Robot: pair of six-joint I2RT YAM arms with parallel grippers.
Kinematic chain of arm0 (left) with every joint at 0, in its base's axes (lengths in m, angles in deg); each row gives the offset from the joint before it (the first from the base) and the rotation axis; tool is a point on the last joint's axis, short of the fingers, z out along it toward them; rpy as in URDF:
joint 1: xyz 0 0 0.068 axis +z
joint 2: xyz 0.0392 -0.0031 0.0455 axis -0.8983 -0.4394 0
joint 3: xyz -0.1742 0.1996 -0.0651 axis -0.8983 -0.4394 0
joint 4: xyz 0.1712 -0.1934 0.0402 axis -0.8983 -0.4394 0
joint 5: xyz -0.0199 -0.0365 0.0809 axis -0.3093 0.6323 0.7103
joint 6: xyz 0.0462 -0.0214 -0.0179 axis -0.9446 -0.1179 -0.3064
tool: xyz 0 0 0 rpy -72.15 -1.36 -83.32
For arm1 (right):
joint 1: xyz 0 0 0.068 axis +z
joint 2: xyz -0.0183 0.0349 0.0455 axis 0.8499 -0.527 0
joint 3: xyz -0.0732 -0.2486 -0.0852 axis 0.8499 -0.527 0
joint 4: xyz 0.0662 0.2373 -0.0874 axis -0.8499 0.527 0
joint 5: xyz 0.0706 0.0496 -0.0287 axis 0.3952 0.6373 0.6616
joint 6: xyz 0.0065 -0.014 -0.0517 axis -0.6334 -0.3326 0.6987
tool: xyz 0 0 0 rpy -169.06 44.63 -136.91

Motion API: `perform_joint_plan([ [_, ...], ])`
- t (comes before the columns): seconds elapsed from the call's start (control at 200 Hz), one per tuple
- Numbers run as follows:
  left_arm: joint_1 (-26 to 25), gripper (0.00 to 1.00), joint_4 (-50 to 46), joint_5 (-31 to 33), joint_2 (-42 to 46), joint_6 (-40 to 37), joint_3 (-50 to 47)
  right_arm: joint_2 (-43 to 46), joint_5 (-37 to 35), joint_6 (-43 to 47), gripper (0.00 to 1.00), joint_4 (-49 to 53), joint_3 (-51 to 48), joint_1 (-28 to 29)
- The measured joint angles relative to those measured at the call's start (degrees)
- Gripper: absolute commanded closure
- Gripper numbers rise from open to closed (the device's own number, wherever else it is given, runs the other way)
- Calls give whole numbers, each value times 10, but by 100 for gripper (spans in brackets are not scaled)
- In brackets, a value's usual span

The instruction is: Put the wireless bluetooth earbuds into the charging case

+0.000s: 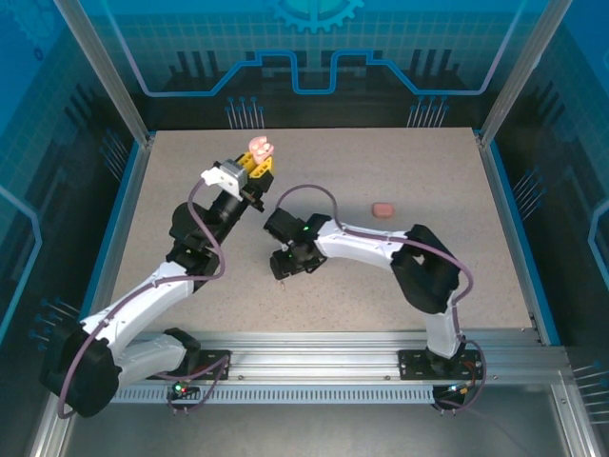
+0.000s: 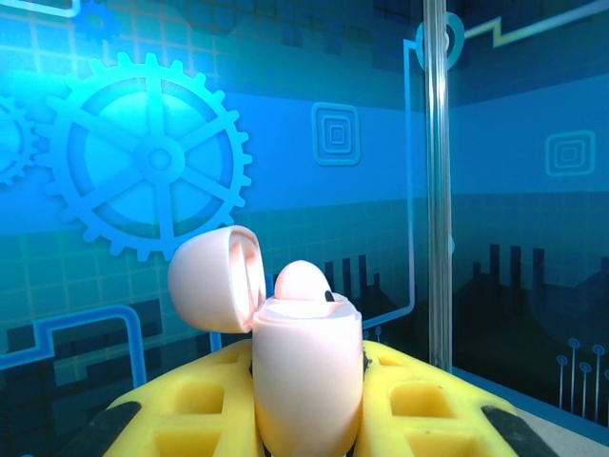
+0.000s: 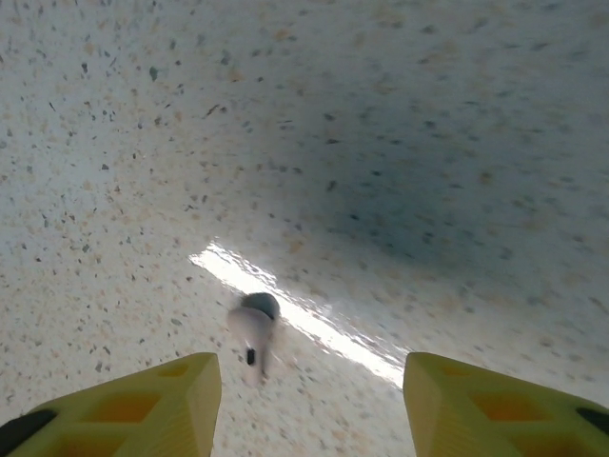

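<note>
Left gripper (image 2: pixel 309 367) around open case (image 2: pixel 304 395)

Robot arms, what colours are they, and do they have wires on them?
The left arm and right arm have white shells and black joints. A purplish cable loops along each one. The jaws are yellow blocks with square hollows.
</note>
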Motion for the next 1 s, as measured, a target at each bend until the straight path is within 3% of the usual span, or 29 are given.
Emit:
perform_joint_plan([
  [0.37, 12, 100, -1, 8, 13, 1, 0, -76, -10, 16, 53, 51, 64, 32],
  [1.0, 14, 100, -4, 8, 13, 14, 0, -118, -42, 10, 66, 102, 119, 40],
])
